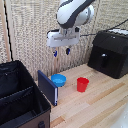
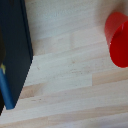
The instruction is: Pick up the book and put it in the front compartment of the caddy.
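The dark navy book (image 1: 48, 87) stands upright on the wooden table, beside the black fabric caddy (image 1: 20, 100); the wrist view shows the book (image 2: 14, 50) as a dark slab with a blue edge. A fabric partition splits the caddy into two sections, and the front compartment (image 1: 17, 110) is the one nearer the camera. My gripper (image 1: 61, 52) hangs high above the table, over the area behind the book, fingers apart with nothing between them. The fingers do not show in the wrist view.
A small light-blue bowl (image 1: 58, 80) sits right beside the book. A red cup (image 1: 82, 84) stands further to the exterior view's right, with the same red cup (image 2: 118, 39) in the wrist view. A glossy black machine (image 1: 110, 52) sits at the back right.
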{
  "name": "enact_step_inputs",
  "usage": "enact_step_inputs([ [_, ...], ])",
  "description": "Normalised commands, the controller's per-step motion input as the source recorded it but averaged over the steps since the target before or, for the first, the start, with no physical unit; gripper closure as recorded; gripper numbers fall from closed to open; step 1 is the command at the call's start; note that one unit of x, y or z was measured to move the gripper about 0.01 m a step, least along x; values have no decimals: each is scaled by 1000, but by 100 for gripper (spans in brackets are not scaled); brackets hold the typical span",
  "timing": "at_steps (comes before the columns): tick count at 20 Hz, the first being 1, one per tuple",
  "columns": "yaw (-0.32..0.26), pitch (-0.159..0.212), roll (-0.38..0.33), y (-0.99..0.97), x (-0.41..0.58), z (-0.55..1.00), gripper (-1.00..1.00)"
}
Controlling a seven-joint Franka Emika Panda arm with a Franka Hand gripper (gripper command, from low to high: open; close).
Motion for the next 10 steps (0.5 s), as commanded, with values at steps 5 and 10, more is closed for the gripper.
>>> enact_step_inputs([
  [5,49,23,-37,697,-12,-75,-100],
  [10,56,26,-35,651,10,-107,-100],
])
